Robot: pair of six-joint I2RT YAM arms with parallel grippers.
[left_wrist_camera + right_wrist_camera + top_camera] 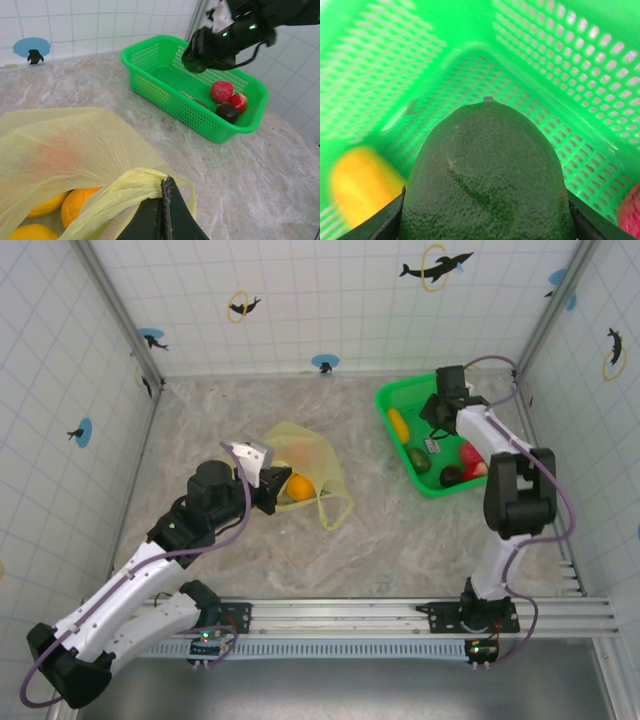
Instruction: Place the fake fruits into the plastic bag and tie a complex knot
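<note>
The pale yellow plastic bag (pixel 305 455) (pixel 65 150) lies at mid-table. My left gripper (pixel 268 486) (pixel 164 183) is shut on a bunched part of the bag's rim, holding the mouth up. Inside the bag lie an orange fruit (pixel 300 487) (pixel 79 212) and yellow-orange ones (pixel 44 205). My right gripper (pixel 432 432) (pixel 196 56) hangs over the green tray (pixel 392 395) (pixel 150 87). It is shut on a dark green fruit (pixel 487 175), which sticks out well past the fingers (pixel 390 220).
In the tray lie a yellow fruit (pixel 398 425) (pixel 357 182), a pinkish-red one (pixel 221 91), a small red one (pixel 238 101) and a blackish one (pixel 451 476) (pixel 227 111). Tiled walls close in the marbled table (pixel 400 540) on three sides.
</note>
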